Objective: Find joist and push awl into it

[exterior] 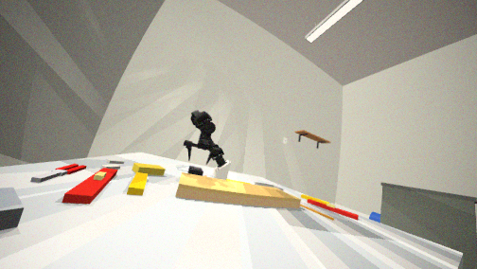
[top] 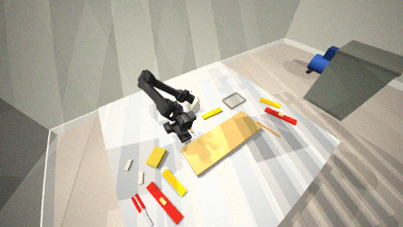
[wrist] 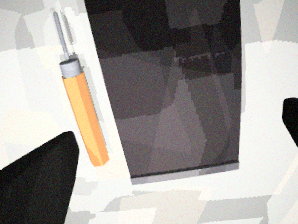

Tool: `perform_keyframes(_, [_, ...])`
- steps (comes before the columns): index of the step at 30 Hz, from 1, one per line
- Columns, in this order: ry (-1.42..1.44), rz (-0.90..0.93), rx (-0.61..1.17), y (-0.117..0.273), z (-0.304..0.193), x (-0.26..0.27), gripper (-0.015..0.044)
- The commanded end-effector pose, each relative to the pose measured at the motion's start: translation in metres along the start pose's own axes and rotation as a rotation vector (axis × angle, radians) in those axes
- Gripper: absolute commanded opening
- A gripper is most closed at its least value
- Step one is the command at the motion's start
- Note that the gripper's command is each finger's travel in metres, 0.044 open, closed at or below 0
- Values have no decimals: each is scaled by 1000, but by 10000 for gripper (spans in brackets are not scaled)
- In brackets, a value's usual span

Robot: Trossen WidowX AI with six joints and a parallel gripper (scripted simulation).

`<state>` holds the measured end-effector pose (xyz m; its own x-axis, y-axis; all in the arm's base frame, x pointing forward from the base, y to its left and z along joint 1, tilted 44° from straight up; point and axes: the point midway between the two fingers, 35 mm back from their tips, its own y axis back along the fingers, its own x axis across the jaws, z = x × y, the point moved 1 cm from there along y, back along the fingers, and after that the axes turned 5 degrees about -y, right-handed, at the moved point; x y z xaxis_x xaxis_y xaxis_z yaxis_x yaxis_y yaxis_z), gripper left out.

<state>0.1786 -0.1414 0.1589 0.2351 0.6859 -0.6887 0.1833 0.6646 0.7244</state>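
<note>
With its fingers spread wide, the hand (top: 178,133) (exterior: 199,159) points down above the stud finder (exterior: 195,170) (wrist: 172,100).

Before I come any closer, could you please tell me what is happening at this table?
The gripper is wide open, holding nothing, above a dark device, probably the stud finder. Beside that lies the awl, with its orange handle. The wooden panel lies nearby, and the tray has no stud finder in it.
</note>
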Motion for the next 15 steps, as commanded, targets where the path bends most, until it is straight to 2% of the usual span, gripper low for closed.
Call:
perform_keyframes(1, [5,-5,2,-6,1,0,440])
perform_keyframes(15, [4,-5,1,-29,3,0,440])
